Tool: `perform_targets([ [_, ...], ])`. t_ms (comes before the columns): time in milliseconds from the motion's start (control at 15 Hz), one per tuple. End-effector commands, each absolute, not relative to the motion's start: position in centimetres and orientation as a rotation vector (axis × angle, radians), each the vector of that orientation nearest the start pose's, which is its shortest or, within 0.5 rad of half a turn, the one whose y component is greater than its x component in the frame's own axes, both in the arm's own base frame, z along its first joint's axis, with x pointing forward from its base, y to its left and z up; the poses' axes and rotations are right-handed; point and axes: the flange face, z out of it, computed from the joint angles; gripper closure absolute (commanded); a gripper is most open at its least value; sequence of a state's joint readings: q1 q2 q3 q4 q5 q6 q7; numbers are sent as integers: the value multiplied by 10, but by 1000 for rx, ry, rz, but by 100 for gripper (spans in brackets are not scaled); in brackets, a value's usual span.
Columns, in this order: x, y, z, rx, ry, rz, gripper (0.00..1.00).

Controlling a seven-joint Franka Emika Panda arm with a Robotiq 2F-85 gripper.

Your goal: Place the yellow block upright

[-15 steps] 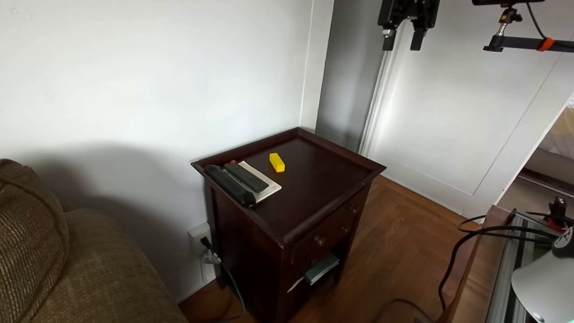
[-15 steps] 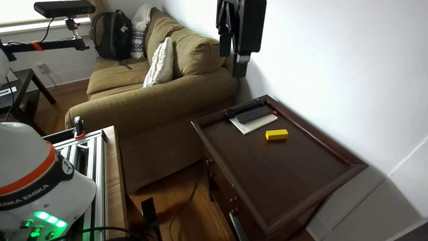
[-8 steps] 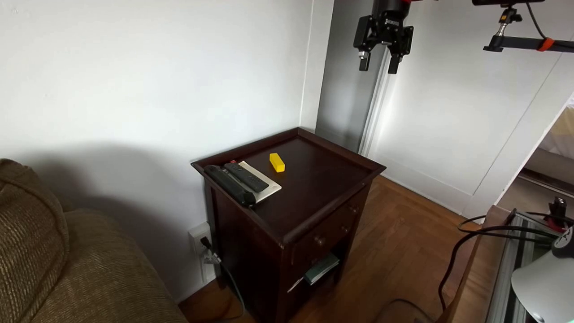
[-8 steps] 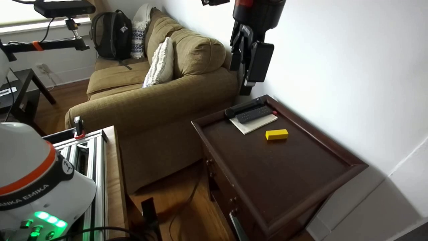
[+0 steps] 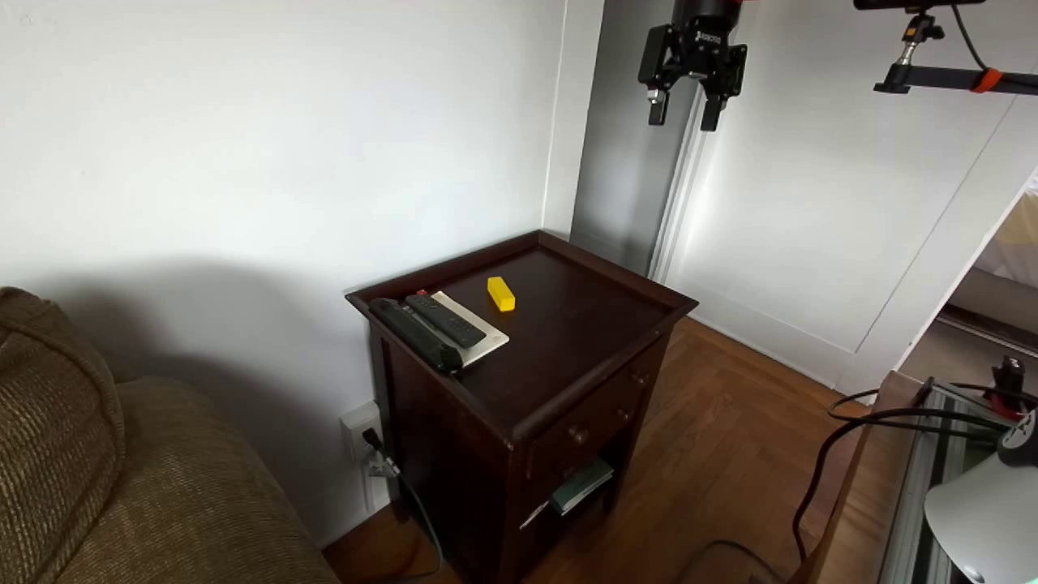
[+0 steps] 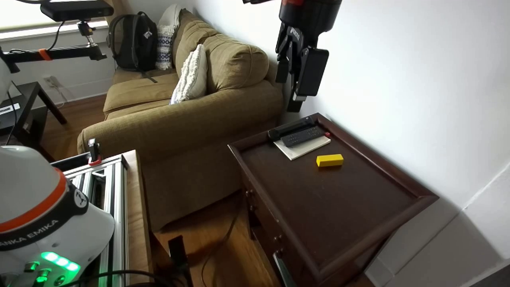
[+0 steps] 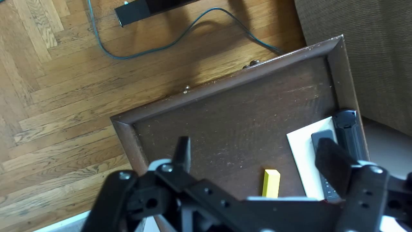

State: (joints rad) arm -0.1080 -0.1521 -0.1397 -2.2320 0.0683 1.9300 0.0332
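Observation:
The yellow block (image 5: 501, 294) lies on its long side on top of the dark wooden cabinet (image 5: 584, 324). It shows in both exterior views (image 6: 330, 160). In the wrist view the block (image 7: 271, 183) appears between the fingers but well below them, its lower end hidden by the gripper body. My gripper (image 5: 684, 122) is open and empty, high above the cabinet top and pointing down. It also shows in an exterior view (image 6: 288, 91) and in the wrist view (image 7: 254, 147), where its two fingers stand wide apart.
A remote (image 6: 303, 136) lies on a white booklet (image 5: 486, 347) beside the block. A black handset-like object (image 5: 413, 334) lies along the cabinet's edge. The cabinet top has a raised rim (image 7: 225, 85). A wall (image 6: 398, 79) and a sofa (image 6: 191, 123) stand close by.
My gripper has come down and, in an exterior view, moved left from a second ago. Over the last half second it has barely moved. The block has not moved.

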Motion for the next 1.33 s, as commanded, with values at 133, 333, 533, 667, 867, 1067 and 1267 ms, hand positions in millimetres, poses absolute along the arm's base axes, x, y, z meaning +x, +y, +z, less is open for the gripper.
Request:
perform_targets([
  [133,467,-115,424,-3000,463,217,0],
  [333,467,-115,424,-3000,463,217,0],
  [533,482,-131,415,-2951,564,209,0],
  [667,503,-140,395,-2907,628,244,0],
  [867,533,-147,363,-2844,713,262,0],
  [1067,565,-149,328,-2817,770,291,0],
  [1267,597,-145,295,-2784,776,349,0],
])
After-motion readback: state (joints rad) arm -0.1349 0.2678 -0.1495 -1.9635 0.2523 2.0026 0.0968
